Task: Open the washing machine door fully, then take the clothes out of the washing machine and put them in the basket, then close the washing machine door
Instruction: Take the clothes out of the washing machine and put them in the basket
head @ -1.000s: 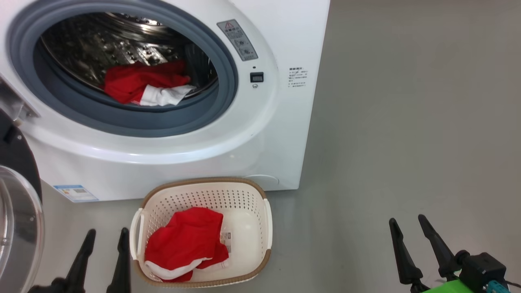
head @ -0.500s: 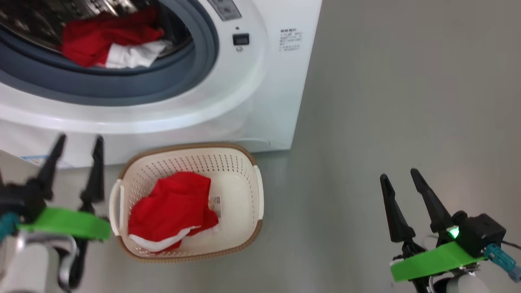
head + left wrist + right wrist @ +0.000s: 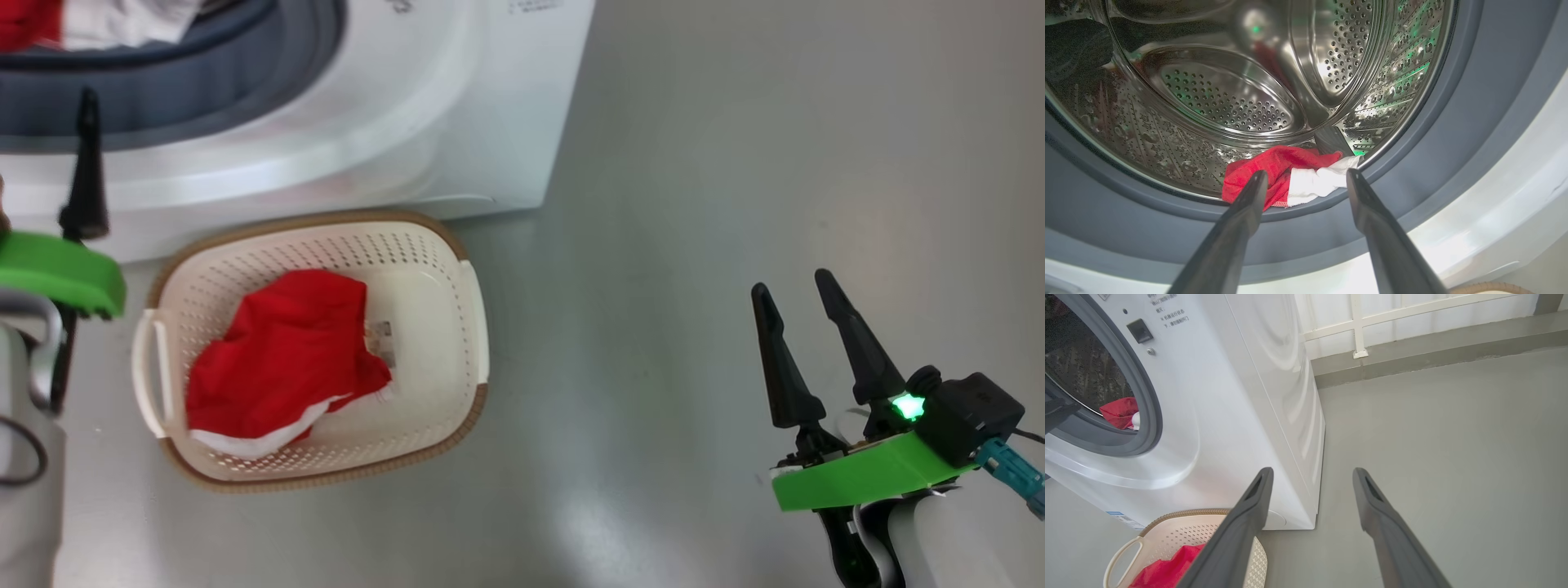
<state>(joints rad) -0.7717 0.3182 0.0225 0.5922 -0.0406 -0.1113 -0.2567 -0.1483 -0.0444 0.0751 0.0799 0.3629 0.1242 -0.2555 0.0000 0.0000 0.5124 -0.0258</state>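
The white washing machine (image 3: 457, 106) stands with its drum (image 3: 1229, 94) uncovered; the washing machine door is out of view. Red clothes with a white piece (image 3: 1278, 171) lie at the drum's front lip, just inside the grey gasket (image 3: 1474, 102). My left gripper (image 3: 1306, 173) is open, its tips short of that garment, one on each side of it and not touching. One left finger (image 3: 86, 163) rises in front of the gasket. More red clothes (image 3: 277, 359) lie in the cream basket (image 3: 326, 220) on the floor before the machine. My right gripper (image 3: 792, 282) hangs open and holds nothing, over the floor to the right.
Grey floor (image 3: 735, 122) stretches wide to the right of the machine and basket. A white wall with a low grey ledge (image 3: 1412, 347) runs behind. The basket's handle (image 3: 1120, 555) sits close under the machine's front, near a blue label (image 3: 1124, 518).
The head camera has tilted down, so machine and basket slid up and left in its picture. My left gripper has moved from beside the basket to the drum's mouth. Both grippers stayed open.
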